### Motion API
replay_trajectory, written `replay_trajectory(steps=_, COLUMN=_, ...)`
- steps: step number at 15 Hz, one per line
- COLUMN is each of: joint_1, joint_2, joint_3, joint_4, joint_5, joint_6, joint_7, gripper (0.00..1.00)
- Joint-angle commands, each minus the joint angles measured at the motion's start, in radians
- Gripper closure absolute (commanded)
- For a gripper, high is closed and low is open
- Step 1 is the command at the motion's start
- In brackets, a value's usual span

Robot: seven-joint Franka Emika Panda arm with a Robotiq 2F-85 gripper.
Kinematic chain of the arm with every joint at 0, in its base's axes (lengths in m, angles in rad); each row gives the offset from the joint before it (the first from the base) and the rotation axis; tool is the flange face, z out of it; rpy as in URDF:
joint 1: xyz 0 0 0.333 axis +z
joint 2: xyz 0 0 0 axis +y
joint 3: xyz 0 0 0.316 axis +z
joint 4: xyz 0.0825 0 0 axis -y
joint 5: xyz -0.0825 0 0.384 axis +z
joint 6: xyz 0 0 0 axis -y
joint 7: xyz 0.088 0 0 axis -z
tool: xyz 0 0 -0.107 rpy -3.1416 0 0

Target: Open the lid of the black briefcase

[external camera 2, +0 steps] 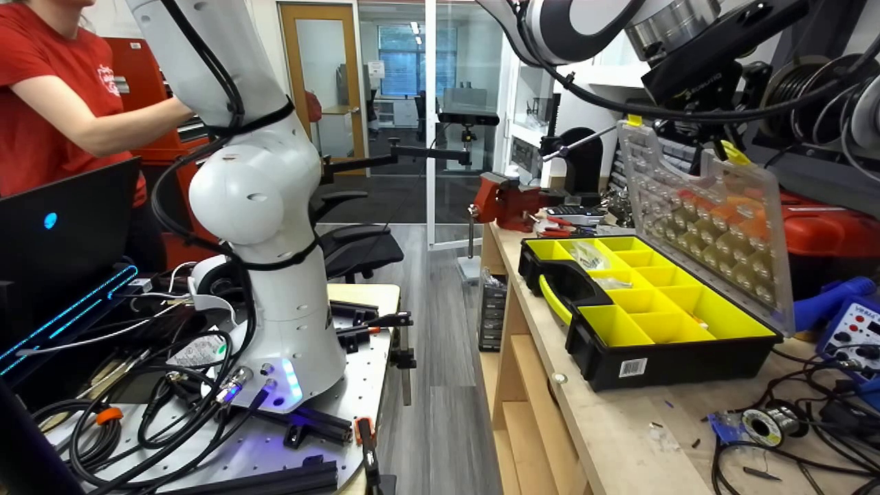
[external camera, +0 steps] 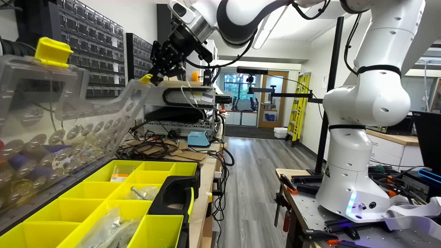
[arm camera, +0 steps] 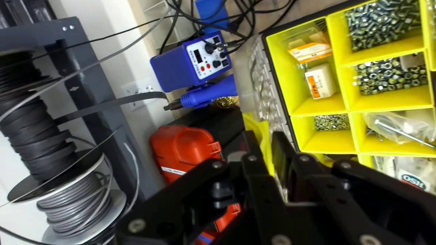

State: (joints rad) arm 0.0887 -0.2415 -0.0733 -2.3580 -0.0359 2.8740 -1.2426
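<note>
Beneath the pincer point(arm camera: 266, 141), the clear lid point(external camera 2: 711, 213) stands raised, leaning slightly over the yellow bins point(external camera 2: 608, 323) rather than fully upright; farther down, the black briefcase point(external camera 2: 687, 363) sits on the table point(external camera 2: 632, 447). The pincer is drawn narrow and, as far as the wrist view shows, grips the lid's yellow latch point(external camera: 146, 79). I judge the lift largely done and the last part of the swing in hand. The next move calls for carrying the latch back, away from the bins, until the lid rests past upright by itself, then letting go; a red case point(arm camera: 185, 149) past the pincer on that side could limit the swing, and too early a release might drop the lid.
</note>
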Motion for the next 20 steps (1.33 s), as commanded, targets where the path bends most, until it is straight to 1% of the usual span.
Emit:
replay_trajectory(steps=1, joint_1=0.013, joint_2=0.143, joint_3=0.055, joint_4=0.037, joint_5=-0.059, joint_6=0.046, joint_7=0.092, gripper=0.96)
replay_trajectory(steps=3, joint_1=0.01, joint_2=0.157, joint_3=0.063, joint_4=0.058, joint_5=-0.09, joint_6=0.046, joint_7=0.104, gripper=0.96)
replay_trajectory(steps=5, joint_1=0.01, joint_2=0.169, joint_3=0.07, joint_4=0.078, joint_5=-0.095, joint_6=0.04, joint_7=0.093, gripper=0.96)
replay_trajectory(steps=7, joint_1=0.017, joint_2=0.178, joint_3=0.07, joint_4=0.095, joint_5=-0.094, joint_6=0.038, joint_7=0.083, gripper=0.96)
replay_trajectory(steps=11, joint_1=0.038, joint_2=0.197, joint_3=0.067, joint_4=0.121, joint_5=-0.057, joint_6=0.039, joint_7=0.051, gripper=0.96)
replay_trajectory(steps=17, joint_1=0.028, joint_2=0.228, joint_3=0.071, joint_4=0.15, joint_5=-0.083, joint_6=0.072, joint_7=0.052, gripper=0.96)
replay_trajectory(steps=18, joint_1=0.024, joint_2=0.235, joint_3=0.073, joint_4=0.158, joint_5=-0.094, joint_6=0.07, joint_7=0.062, gripper=0.61)
replay_trajectory(steps=19, joint_1=0.025, joint_2=0.243, joint_3=0.074, joint_4=0.165, joint_5=-0.096, joint_6=0.068, joint_7=0.062, gripper=0.59)
replay_trajectory(steps=20, joint_1=0.033, joint_2=0.263, joint_3=0.082, joint_4=0.167, joint_5=-0.084, joint_6=0.067, joint_7=0.051, gripper=0.53)
